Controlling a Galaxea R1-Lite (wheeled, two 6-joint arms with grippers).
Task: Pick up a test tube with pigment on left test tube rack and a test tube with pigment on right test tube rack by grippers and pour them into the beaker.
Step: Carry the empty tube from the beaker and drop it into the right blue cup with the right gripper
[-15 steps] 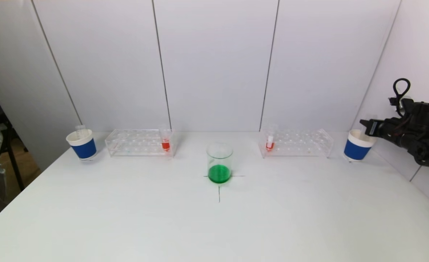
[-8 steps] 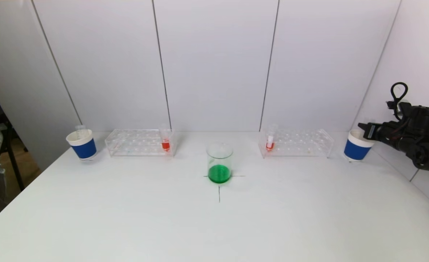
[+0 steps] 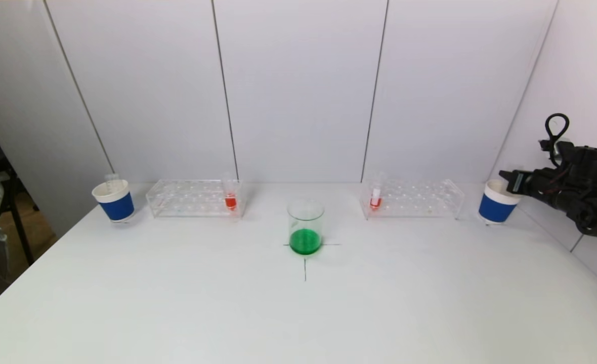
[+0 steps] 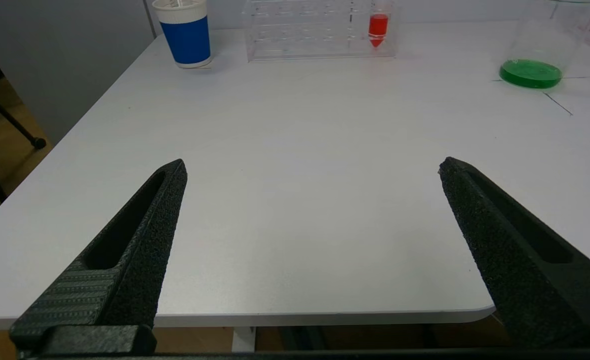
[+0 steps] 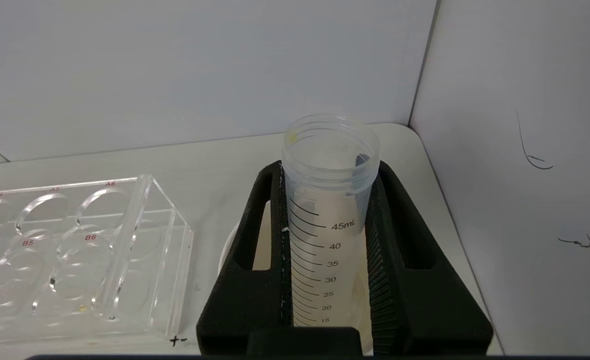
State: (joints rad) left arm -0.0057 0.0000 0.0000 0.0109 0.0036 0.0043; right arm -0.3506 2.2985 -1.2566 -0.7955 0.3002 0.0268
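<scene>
Lab bench: tube racks, beaker.

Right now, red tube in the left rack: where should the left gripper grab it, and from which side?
Grip the clear upper wall of the red tube, above the left rack top plate. It stands upright in the end hole nearest the beaker, with only that upper part free. Come in level from the front, the open left gripper straddling the tube, then lift straight up, probably.
</scene>
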